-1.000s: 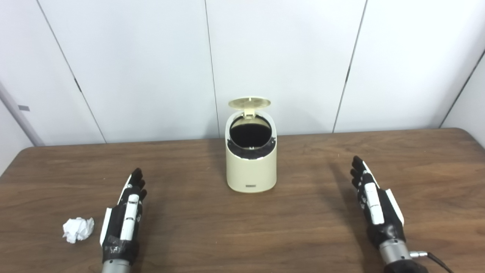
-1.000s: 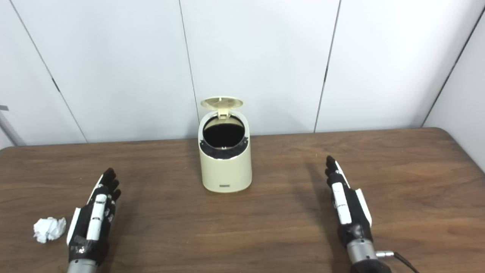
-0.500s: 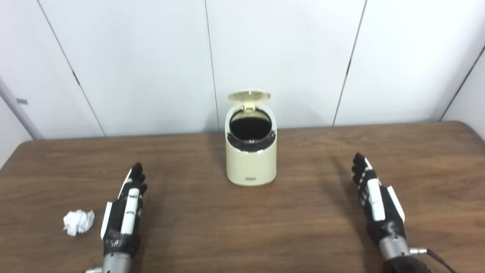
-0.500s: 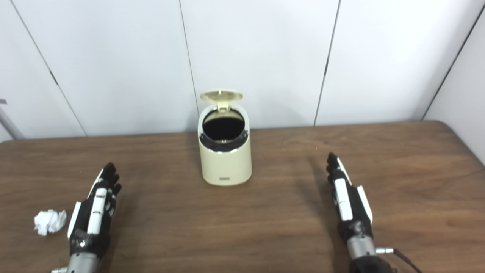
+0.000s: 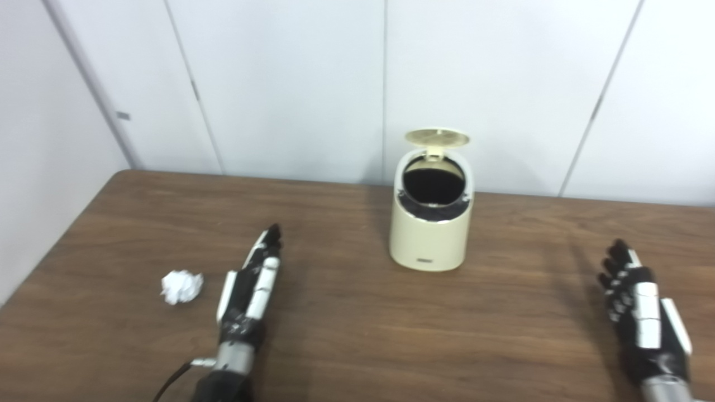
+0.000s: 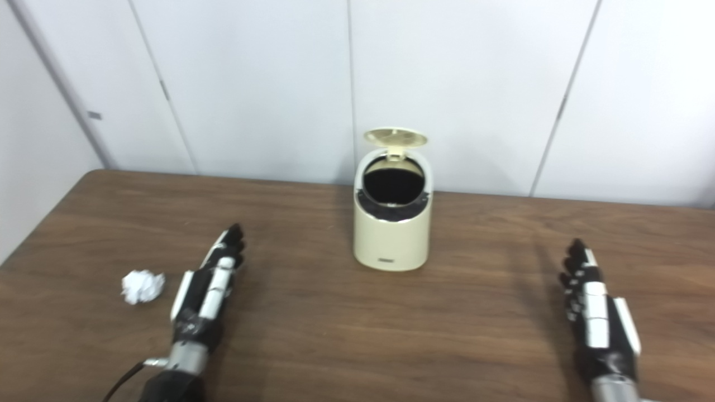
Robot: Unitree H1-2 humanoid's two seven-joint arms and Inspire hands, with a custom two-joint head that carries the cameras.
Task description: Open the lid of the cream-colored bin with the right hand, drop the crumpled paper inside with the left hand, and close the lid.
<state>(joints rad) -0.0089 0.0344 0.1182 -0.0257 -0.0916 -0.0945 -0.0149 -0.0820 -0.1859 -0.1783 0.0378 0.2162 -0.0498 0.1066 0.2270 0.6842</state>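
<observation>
At lower left of the frame the crumpled paper (image 5: pixel 181 286) lies on the wooden table (image 5: pixel 346 329), just beside the left hand (image 5: pixel 250 290) but apart from it. That hand lies flat with fingers (image 5: pixel 267 245) stretched straight — holding nothing. Centre frame, toward the far edge, the cream-colored bin (image 5: pixel 431 223) stands upright, its lid (image 5: pixel 437 136) tipped up and the dark inside showing. At lower right, the right hand (image 5: pixel 642 312) is likewise extended, fingers straight — empty.

Bright, even light, slightly soft picture.
I see faint shadows on the desk (image 5: pixel 346 312) beside each hand, no glare, and mild blur throughout both views.
</observation>
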